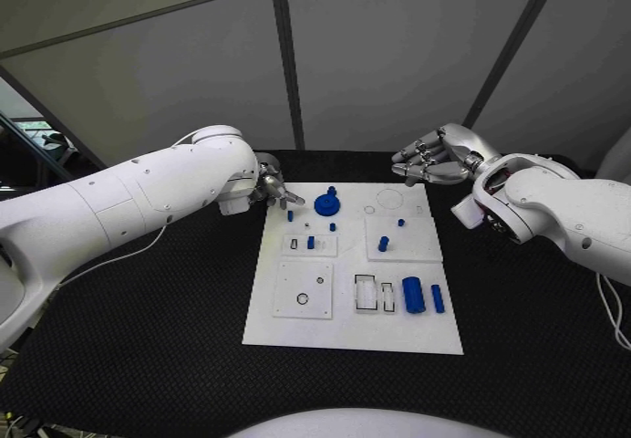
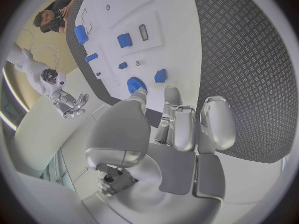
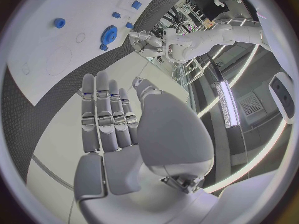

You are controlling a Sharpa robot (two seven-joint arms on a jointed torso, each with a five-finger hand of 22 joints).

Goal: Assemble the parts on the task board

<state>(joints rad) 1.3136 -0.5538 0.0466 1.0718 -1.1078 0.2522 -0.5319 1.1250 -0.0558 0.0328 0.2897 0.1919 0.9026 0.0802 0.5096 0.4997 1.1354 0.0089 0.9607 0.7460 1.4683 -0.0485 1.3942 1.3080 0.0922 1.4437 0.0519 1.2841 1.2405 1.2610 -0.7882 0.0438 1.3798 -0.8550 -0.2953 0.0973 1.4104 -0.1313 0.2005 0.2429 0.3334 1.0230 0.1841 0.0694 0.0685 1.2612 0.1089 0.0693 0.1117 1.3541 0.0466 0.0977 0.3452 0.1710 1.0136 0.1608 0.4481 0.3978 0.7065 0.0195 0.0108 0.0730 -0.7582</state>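
The white task board [image 1: 345,330] lies in the middle of the black table. At its far end stands a blue gear [image 1: 327,202] with several small blue pegs [image 1: 310,243] around it. A thick blue cylinder [image 1: 413,294] and a thinner one [image 1: 437,297] lie near the board's right side. My left hand [image 1: 273,189] hovers at the board's far left corner, just left of the gear [image 2: 136,84], fingers [image 2: 186,127] curled and holding nothing. My right hand [image 1: 434,157] hangs beyond the far right corner, fingers [image 3: 107,112] straight and empty. The right wrist view shows the gear [image 3: 109,34] too.
Raised white plates on the board carry slots and holes: one with a round hole [image 1: 303,297] at the near left, clear rectangular frames [image 1: 366,292] beside the cylinders. Black table [image 1: 145,347] surrounds the board on all sides. Grey wall panels stand behind the table.
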